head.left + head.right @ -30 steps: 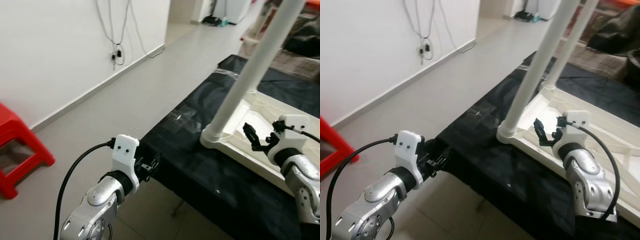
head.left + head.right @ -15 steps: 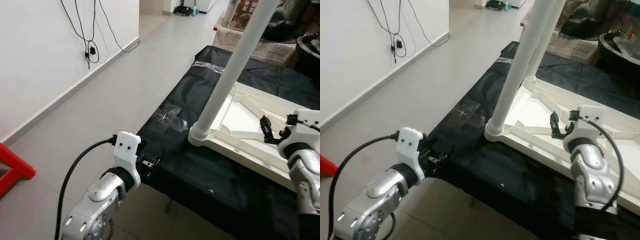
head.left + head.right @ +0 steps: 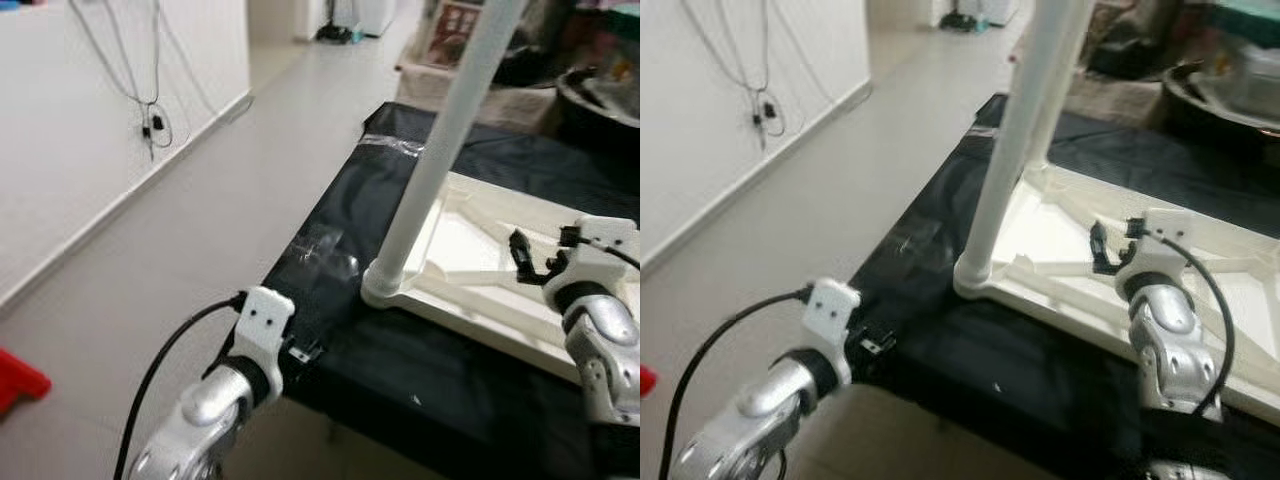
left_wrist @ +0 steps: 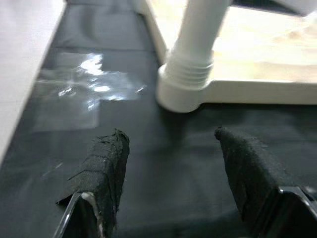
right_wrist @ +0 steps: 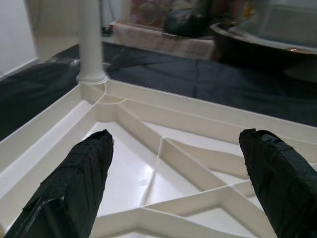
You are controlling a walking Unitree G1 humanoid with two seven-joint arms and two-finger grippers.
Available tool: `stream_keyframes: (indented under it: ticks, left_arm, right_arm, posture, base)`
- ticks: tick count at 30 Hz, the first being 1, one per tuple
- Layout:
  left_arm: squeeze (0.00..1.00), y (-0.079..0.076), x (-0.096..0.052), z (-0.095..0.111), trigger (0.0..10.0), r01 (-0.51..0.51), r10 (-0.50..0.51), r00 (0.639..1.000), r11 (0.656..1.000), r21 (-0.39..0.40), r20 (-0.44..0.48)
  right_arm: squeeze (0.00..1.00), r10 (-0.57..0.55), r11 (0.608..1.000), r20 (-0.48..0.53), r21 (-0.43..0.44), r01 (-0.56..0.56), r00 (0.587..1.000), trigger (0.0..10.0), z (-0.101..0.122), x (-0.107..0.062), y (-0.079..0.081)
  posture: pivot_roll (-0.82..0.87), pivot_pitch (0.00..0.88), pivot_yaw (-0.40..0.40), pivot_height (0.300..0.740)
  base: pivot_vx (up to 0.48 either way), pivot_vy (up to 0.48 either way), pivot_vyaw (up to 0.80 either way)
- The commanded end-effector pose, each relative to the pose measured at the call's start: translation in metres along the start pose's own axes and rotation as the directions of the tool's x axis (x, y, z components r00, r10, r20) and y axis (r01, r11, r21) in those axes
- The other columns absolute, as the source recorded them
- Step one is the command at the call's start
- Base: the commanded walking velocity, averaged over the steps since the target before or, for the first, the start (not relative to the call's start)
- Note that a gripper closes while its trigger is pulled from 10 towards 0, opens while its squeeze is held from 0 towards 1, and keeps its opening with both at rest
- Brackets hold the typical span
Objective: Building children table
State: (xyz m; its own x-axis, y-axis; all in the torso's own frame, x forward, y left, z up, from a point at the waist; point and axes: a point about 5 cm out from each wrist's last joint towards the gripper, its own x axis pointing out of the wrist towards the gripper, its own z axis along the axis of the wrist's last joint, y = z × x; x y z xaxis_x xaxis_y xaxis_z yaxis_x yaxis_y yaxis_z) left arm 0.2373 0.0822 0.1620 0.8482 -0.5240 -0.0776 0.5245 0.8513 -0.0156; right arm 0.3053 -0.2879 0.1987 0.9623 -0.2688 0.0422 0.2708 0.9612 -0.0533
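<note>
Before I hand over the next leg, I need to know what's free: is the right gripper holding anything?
No: in the right wrist view the right gripper has its fingers spread wide over the white tabletop's underside, nothing between them.

The white leg (image 3: 432, 168) ran out of the top edge of both eye views, so its upper end could not be seen. The upturned white tabletop (image 3: 1240, 262) was cut off at the right edge and partly covered by the right arm. In the eye views, the left gripper (image 3: 303, 352) was mostly hidden behind its own wrist mount.
</note>
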Motion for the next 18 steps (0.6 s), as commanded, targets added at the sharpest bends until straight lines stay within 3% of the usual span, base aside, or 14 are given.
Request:
stream_keyframes:
  ticks: [1,11,14,17,18]
  left_arm:
    - [0.0,0.002,-0.001,-0.006,10.0,-0.011,0.012,0.999,1.0,0.009,-0.031]
    - [0.0,0.003,-0.002,-0.008,10.0,-0.019,0.019,0.999,1.0,0.001,-0.041]
    - [0.0,0.002,-0.002,-0.009,10.0,-0.017,0.017,0.999,1.0,-0.003,-0.042]
    - [0.0,0.002,-0.002,-0.01,10.0,-0.014,0.014,0.999,1.0,-0.007,-0.044]
    - [0.0,0.001,-0.002,-0.01,10.0,-0.012,0.012,0.999,1.0,-0.008,-0.045]
  right_arm:
    - [0.0,-0.005,1.0,0.001,0.009,0.005,1.0,10.0,-0.001,0.0,0.0]
    - [0.0,0.015,1.0,-0.012,0.005,-0.015,1.0,10.0,-0.002,0.003,0.004]
    - [0.0,0.04,0.999,-0.03,-0.004,-0.04,0.999,10.0,-0.002,0.005,0.006]
    - [0.0,0.14,0.99,-0.074,0.017,-0.139,0.987,10.0,-0.003,0.01,0.013]
    - [0.0,0.227,0.974,-0.112,0.017,-0.227,0.967,10.0,-0.007,0.012,0.021]
  posture:
    - [0.16,0.104,-0.121,0.74]
    - [0.16,0.106,-0.122,0.74]
    - [0.17,0.107,-0.124,0.74]
    - [0.17,0.107,-0.124,0.74]
    - [0.16,0.104,-0.121,0.74]
  base:
    - [0.0,0.0,-0.77]
    - [0.0,0.0,-0.77]
    - [0.0,0.0,-0.2]
    - [0.0,0.0,0.0]
    - [0.0,0.0,0.0]
